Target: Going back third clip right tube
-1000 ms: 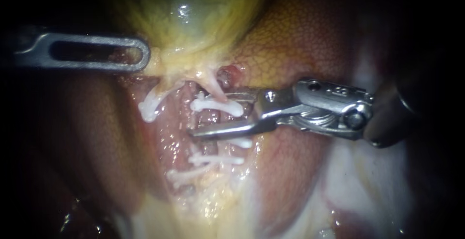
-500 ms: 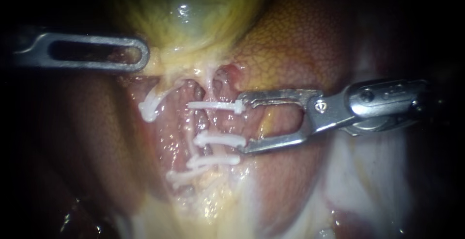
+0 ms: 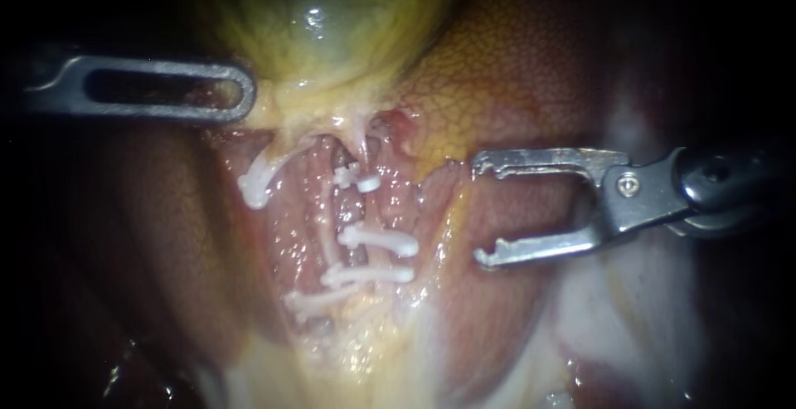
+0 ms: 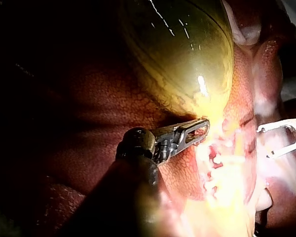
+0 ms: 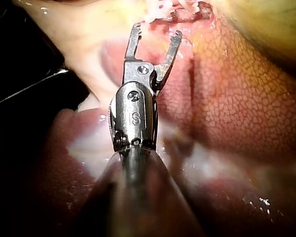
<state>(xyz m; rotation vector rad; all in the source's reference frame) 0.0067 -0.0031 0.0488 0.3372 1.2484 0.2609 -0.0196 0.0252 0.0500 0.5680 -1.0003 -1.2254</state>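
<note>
The right tube [image 3: 361, 150] runs down from the gallbladder [image 3: 319, 23] and carries three white clips: a top clip [image 3: 358, 182], a middle clip [image 3: 380, 240] and a lower clip [image 3: 367, 275]. My right instrument [image 3: 481, 210] stands to the right of them, jaws wide open and empty, clear of the tube. The right wrist view shows that instrument [image 5: 156, 32] open just short of the clipped tissue. My left instrument [image 3: 236, 94] lies at the gallbladder's lower edge, and the left wrist view shows it [image 4: 196, 133] shut on the tissue there.
Further left a white clip [image 3: 254, 183] sits on another strand, and one more clip [image 3: 313, 301] lies low in the dissected bed. Reddish mottled liver [image 3: 514, 69] surrounds the field. Pale fatty tissue [image 3: 613, 309] lies beneath the right instrument.
My right instrument has opened and drawn back to the right, away from the tube. The top clip stays on the tube. The left instrument has not moved.
</note>
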